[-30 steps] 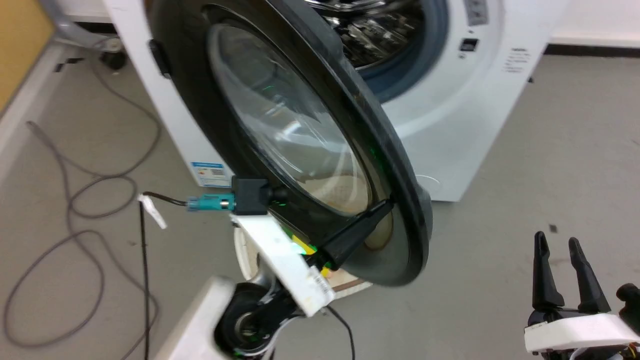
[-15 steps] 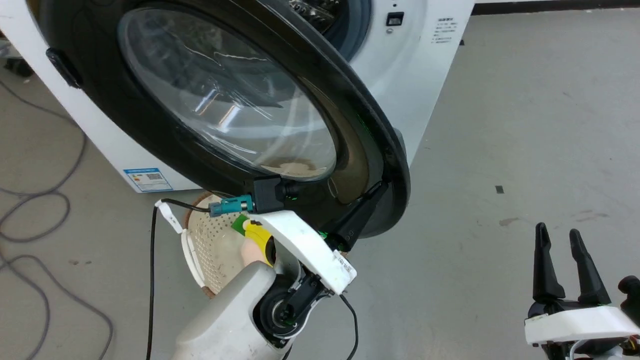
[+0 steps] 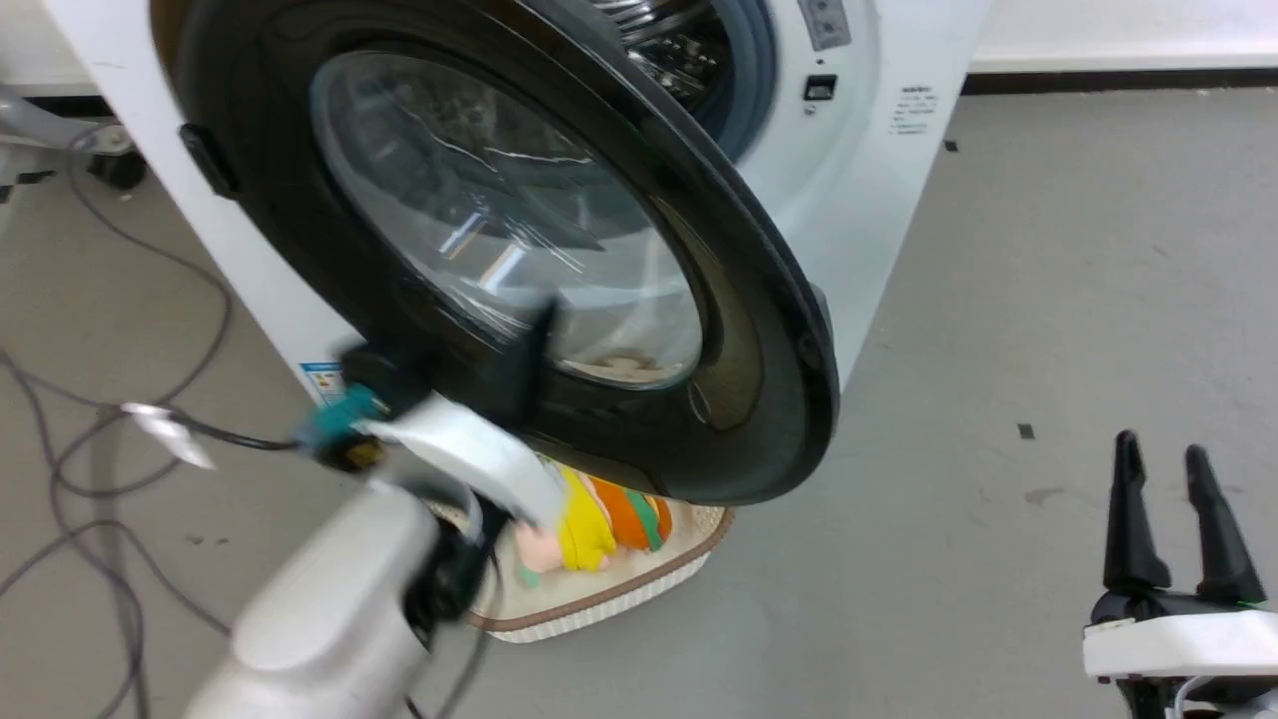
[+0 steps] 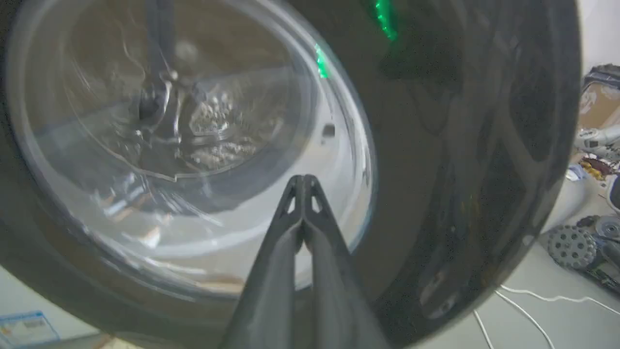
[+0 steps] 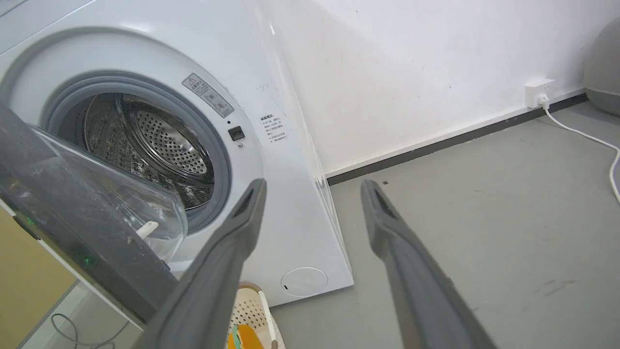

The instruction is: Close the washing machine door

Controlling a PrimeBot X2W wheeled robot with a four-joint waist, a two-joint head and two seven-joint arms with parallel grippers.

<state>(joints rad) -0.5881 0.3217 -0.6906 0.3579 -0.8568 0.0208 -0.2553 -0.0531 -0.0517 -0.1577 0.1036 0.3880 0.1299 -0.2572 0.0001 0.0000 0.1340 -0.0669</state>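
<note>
the washing machine door (image 3: pixel 769 330) stands partly open, swung out from the washing machine (image 3: pixel 879 200) with a wide wedge of gap on its free side. the steel drum (image 5: pixel 160 140) shows past it in the right wrist view. the left gripper (image 4: pixel 302 182) has its two fingers pressed flat together with nothing between them, and that looks deliberate: closed, they make one stiff blunt rod for pushing, not a clamp. just beyond the tips lies the lower part of the door's clear glass window (image 4: pixel 193 145), with the broad black rim to the right of the fingers. whether the tips are actually on the glass i cannot tell (the arm is smeared with blur in the head view). i'd judge this the left arm drawing back from the door — the latch not yet home.

the right gripper (image 3: pixel 1161 451) is spread apart and holds nothing, well clear of the door, its fingers aimed at the machine's front. i think it is parked there to keep out of the way. below the left fingers a cream basket (image 3: pixel 619 589) with a yellow and orange bundle (image 3: pixel 599 519) sits under the door's lower rim, low enough, i'd say, not to foul the swing.
</note>
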